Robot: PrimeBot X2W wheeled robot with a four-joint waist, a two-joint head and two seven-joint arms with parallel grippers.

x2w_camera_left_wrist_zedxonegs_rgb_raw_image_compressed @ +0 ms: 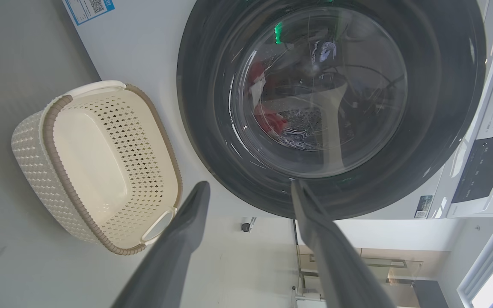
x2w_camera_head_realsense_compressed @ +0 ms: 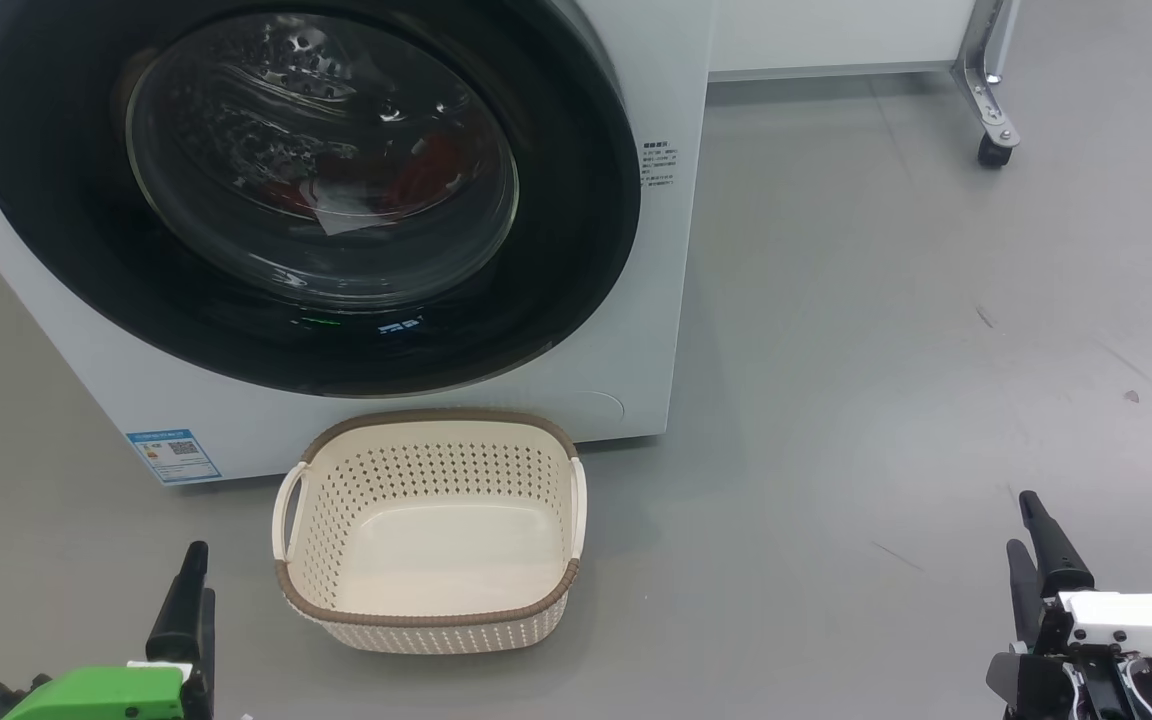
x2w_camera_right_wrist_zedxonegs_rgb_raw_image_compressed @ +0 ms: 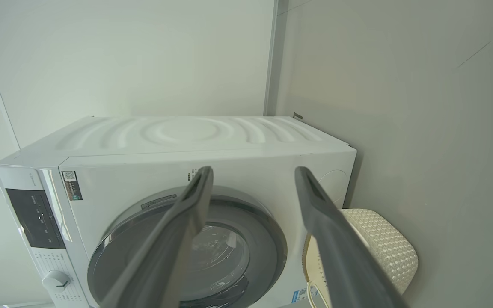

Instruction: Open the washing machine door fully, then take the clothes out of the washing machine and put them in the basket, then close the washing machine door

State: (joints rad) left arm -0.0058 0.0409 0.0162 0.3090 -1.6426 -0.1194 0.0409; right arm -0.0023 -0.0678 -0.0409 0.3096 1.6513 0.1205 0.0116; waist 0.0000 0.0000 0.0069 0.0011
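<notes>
The white washing machine (x2w_camera_head_realsense_compressed: 656, 300) stands ahead, its round black door (x2w_camera_head_realsense_compressed: 66, 230) lying shut against the front. Through the glass I see the clothes (x2w_camera_head_realsense_compressed: 376, 185), red fabric with a white piece, low in the drum. The cream basket (x2w_camera_head_realsense_compressed: 436, 415) sits empty on the floor just before the machine. My left gripper (x2w_camera_head_realsense_compressed: 198, 575) is open at the lower left, short of the basket. My right gripper (x2w_camera_head_realsense_compressed: 1024, 525) is open at the lower right, well clear of both. In the left wrist view the open left gripper (x2w_camera_left_wrist_zedxonegs_rgb_raw_image_compressed: 250, 184) points at the door (x2w_camera_left_wrist_zedxonegs_rgb_raw_image_compressed: 443, 107), with the clothes (x2w_camera_left_wrist_zedxonegs_rgb_raw_image_compressed: 268, 119) and the basket (x2w_camera_left_wrist_zedxonegs_rgb_raw_image_compressed: 51, 141) beyond. The right gripper (x2w_camera_right_wrist_zedxonegs_rgb_raw_image_compressed: 253, 170) faces the machine (x2w_camera_right_wrist_zedxonegs_rgb_raw_image_compressed: 186, 137).
A metal leg with a caster (x2w_camera_head_realsense_compressed: 994, 140) stands at the back right under a white panel. Grey floor stretches to the right of the machine. A blue sticker (x2w_camera_head_realsense_compressed: 173, 452) marks its lower left corner. The control panel and knob (x2w_camera_right_wrist_zedxonegs_rgb_raw_image_compressed: 56, 282) are at its top.
</notes>
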